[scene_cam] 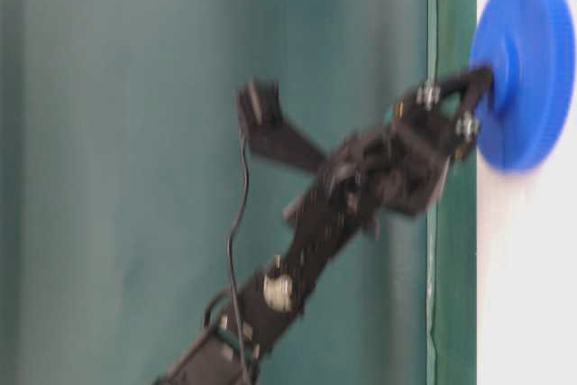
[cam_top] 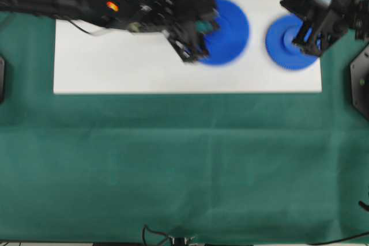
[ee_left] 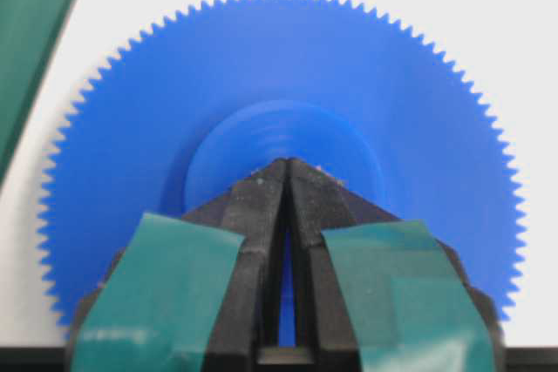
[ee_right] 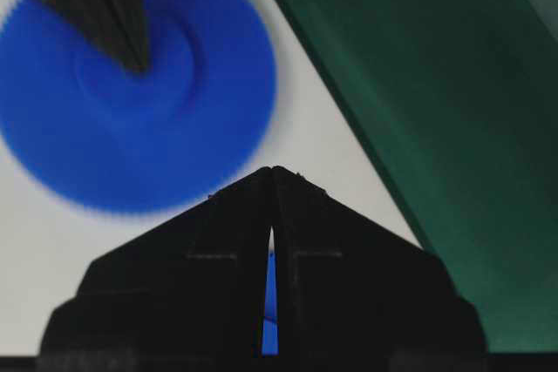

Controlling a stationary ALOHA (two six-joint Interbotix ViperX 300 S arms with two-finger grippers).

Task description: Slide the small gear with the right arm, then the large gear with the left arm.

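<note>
On the white board (cam_top: 115, 67) lying on the green cloth (cam_top: 173, 165), the large gear (ee_left: 279, 128) sits near the middle and the small gear (cam_top: 285, 47) toward the right end, well apart. The left gripper (ee_left: 286, 170) has its fingers pinched together, gripping nothing, tip pressed on the large gear's hub, probably to push it flat along. The right gripper (ee_right: 272, 173), likewise closed and empty, rests over the small gear
</note>
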